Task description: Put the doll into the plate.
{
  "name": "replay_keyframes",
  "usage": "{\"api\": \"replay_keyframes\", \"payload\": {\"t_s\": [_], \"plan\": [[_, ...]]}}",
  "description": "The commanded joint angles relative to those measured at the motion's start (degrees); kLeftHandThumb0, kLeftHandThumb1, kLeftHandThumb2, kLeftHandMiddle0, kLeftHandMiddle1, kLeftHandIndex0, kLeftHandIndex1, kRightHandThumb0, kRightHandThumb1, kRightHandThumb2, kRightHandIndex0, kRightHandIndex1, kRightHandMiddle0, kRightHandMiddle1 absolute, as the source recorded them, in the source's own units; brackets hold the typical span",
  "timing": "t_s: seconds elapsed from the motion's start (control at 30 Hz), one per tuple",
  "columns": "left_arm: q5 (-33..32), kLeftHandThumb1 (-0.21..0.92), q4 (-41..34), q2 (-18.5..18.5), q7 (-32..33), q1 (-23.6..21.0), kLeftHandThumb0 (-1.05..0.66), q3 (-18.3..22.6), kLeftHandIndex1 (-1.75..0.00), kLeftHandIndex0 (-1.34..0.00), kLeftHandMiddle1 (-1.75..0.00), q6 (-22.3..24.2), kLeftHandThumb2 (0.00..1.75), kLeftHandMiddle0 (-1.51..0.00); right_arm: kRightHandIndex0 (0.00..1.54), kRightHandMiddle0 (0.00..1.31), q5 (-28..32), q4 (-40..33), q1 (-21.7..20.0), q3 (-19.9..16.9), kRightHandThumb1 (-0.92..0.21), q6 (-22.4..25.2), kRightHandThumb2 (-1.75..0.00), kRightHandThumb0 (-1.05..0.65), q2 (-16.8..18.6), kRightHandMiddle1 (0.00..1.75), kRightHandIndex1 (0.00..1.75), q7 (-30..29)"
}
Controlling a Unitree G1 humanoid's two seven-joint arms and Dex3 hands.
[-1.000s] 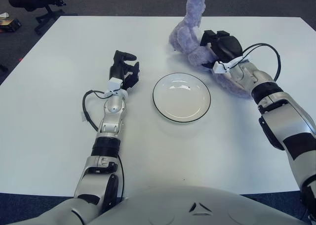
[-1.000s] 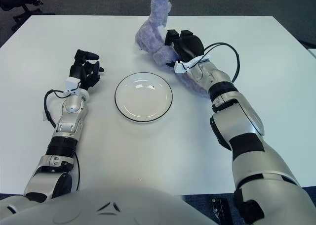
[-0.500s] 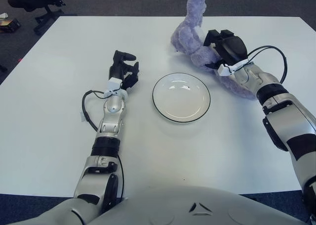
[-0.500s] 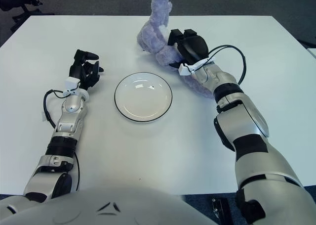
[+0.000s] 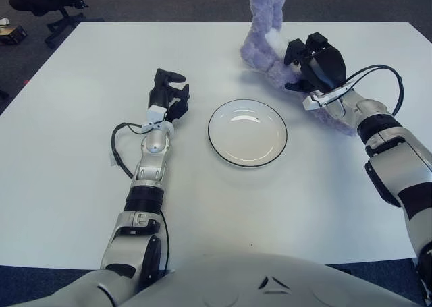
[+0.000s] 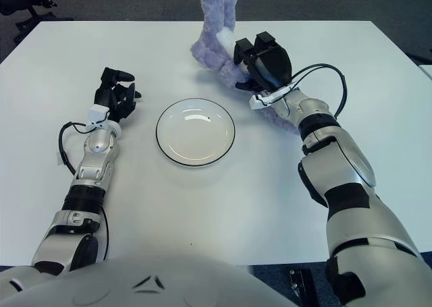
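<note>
Left of the plate, the left hand shows over the white table, fingers loosely curled, holding nothing. Plate sits at table centre, white with dark rim, nothing in it. Up and right of the plate, the right hand is closed around the purple doll, black fingers wrapped over its body. Doll's legs point up toward the table's far edge; part of its body trails down-right under the right forearm. Doll is outside the plate, just beyond its upper-right rim, not touching it.
</note>
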Motion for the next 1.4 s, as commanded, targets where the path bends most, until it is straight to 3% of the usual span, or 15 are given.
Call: {"api": "replay_keyframes", "payload": {"t_s": [0.0,0.2,0.7,0.77,0.9,1.37], "plan": [[0.0,0.92,0.8,0.2,0.2,0.4,-0.35,0.2,-1.72,-0.22,-1.58,-0.7,0.49,-0.53,0.42,0.52,-1.0,-1.2,-2.2,0.3,-0.57,-0.8,-0.98,0.37,-1.3,1.75,1.74,-4.7],[0.1,0.92,0.8,0.2,0.2,0.4,-0.35,0.2,-1.72,-0.22,-1.58,-0.6,0.49,-0.53,0.41,0.55,-2.6,-3.2,-2.7,0.8,-0.58,-2.6,-0.97,0.39,-2.0,1.75,1.75,-10.5],[-0.1,0.92,1.2,0.3,0.1,0.1,-0.35,0.2,-1.72,-0.23,-1.58,-0.5,0.49,-0.53,0.4,0.58,-2.5,-6.4,-3.4,-0.2,-0.6,-5.6,-0.95,0.39,-2.5,1.75,1.75,-13.7],[-0.1,0.92,1.3,0.3,0.1,0.0,-0.35,0.3,-1.72,-0.23,-1.58,-0.6,0.49,-0.53,0.65,0.62,-2.6,-7.3,-3.4,-0.4,-0.74,-6.0,-0.57,0.17,-2.7,1.75,1.75,-13.7],[-0.1,0.92,1.3,0.4,0.1,0.0,-0.35,0.3,-1.72,-0.23,-1.57,-0.6,0.49,-0.53,0.8,0.64,-2.5,-8.1,-3.2,-0.5,-0.88,-6.2,-0.24,0.05,-2.9,1.75,1.75,-13.5],[0.0,0.92,1.0,0.3,0.1,0.2,-0.35,0.2,-1.72,-0.23,-1.58,-0.5,0.49,-0.53,0.88,0.69,-4.0,-8.8,-1.5,0.5,-0.92,-9.6,-0.15,0.02,-5.4,1.75,1.75,-12.7]]}}
